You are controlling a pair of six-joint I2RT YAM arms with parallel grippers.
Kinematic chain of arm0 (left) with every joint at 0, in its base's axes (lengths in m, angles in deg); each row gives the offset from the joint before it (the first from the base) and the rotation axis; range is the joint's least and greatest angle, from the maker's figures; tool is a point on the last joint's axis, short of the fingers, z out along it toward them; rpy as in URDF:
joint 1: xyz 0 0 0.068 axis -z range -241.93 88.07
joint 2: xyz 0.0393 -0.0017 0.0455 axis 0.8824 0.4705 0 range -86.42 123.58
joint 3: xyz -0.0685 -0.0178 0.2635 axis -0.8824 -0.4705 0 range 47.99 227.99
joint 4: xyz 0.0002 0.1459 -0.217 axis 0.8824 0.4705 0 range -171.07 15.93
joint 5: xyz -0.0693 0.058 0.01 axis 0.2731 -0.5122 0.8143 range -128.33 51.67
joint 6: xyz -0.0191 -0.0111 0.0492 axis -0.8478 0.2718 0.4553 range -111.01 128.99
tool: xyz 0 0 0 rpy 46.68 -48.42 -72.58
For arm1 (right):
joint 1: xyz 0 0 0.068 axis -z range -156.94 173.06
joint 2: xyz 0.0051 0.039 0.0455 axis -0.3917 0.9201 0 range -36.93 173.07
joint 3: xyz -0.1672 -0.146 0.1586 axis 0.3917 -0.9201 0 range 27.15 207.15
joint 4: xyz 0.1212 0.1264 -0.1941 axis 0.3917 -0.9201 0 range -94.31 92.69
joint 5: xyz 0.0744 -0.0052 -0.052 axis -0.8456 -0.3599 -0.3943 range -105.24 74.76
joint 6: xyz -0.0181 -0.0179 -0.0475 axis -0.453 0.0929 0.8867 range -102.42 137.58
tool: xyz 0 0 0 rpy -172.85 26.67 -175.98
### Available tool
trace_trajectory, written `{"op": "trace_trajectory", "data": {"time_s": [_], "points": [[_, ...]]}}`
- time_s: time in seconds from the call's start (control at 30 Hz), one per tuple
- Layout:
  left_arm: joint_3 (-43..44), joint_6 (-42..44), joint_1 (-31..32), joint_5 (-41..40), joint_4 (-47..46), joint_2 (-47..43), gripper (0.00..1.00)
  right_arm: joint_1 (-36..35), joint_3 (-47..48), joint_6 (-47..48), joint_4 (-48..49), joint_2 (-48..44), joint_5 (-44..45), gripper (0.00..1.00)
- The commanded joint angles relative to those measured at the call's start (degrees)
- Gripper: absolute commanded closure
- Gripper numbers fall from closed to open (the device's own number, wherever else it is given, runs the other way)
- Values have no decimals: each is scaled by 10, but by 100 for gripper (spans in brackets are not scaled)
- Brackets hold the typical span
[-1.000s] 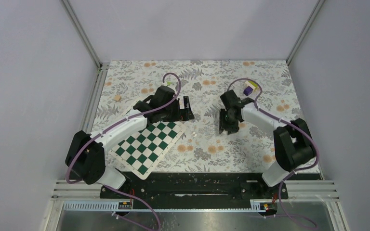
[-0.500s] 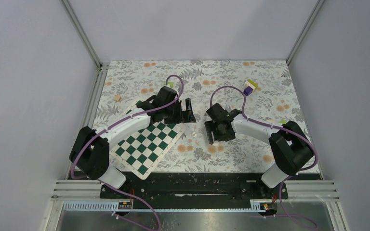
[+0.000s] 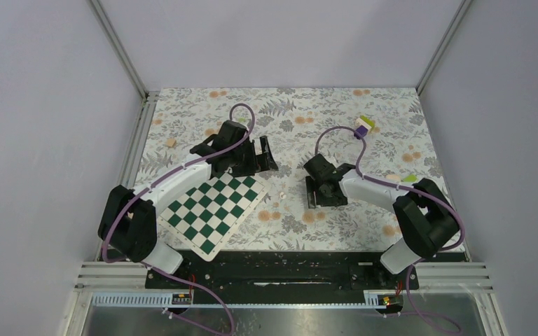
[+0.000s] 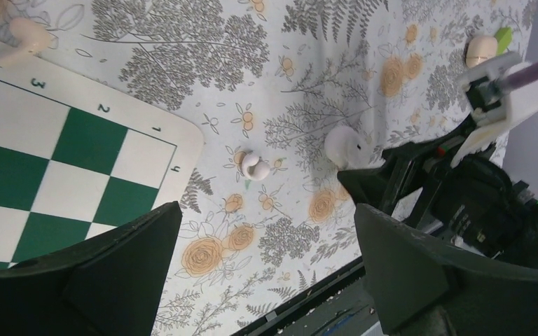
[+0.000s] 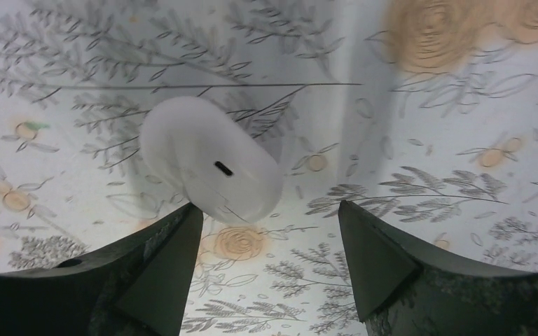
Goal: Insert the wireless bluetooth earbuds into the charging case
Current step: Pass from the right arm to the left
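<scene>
There's the charging case, lying on the floral cloth. In the right wrist view its long axis slants from upper left to lower right. The right gripper sits just short of it, jaws apart, gripping nothing. The left gripper gapes wide by the chessboard corner.

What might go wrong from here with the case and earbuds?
1. The case lies off-centre, nearer one finger of the open right tool; closing might shove or spin it instead of clamping it.
2. No open inside shows on it, so it may need opening first.
3. The earbud ahead of the open left tool is tiny and could skid away.
</scene>
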Motion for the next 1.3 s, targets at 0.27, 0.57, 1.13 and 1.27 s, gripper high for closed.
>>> {"op": "trace_trajectory", "data": {"time_s": [0.27,0.57,1.13,1.27], "points": [[34,28,26,81,-9,13,1,78,-52,-67,38,-123,-21,22],[36,25,26,84,-10,21,1,78,-67,-200,66,-141,-60,19],[19,36,20,26,7,-20,1,58,70,177,-79,-27,-89,18],[19,32,19,24,7,-22,1,41,115,303,-143,19,-82,26]]}}
